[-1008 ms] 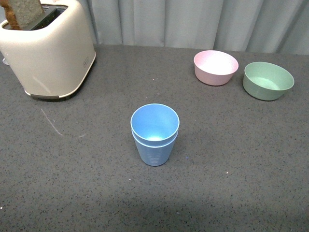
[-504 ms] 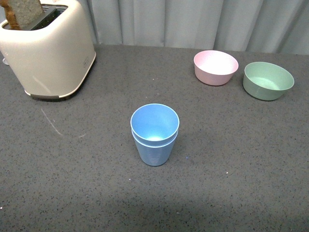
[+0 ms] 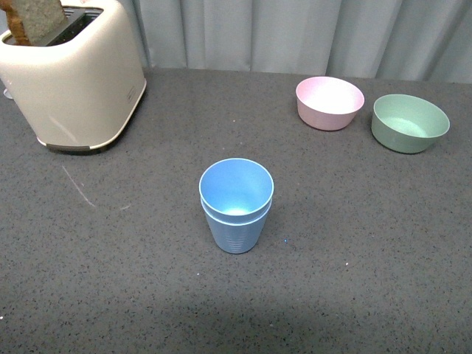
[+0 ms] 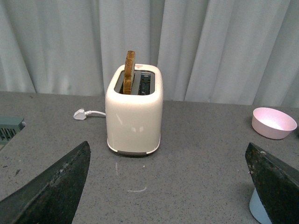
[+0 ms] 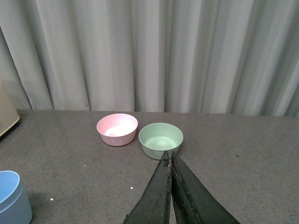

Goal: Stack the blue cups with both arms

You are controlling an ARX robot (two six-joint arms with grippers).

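The two blue cups (image 3: 236, 203) stand nested one inside the other, upright, in the middle of the grey table in the front view. A bit of them shows at the edge of the left wrist view (image 4: 258, 209) and of the right wrist view (image 5: 13, 198). No arm shows in the front view. My left gripper (image 4: 170, 179) is open and empty, its black fingers (image 4: 51, 191) wide apart above the table. My right gripper (image 5: 169, 156) is shut and empty, fingers pressed together, pointing at the green bowl.
A cream toaster (image 3: 74, 74) with a toast slice stands at the back left, also in the left wrist view (image 4: 134, 112). A pink bowl (image 3: 330, 102) and a green bowl (image 3: 409, 122) sit at the back right. A grey curtain hangs behind the table.
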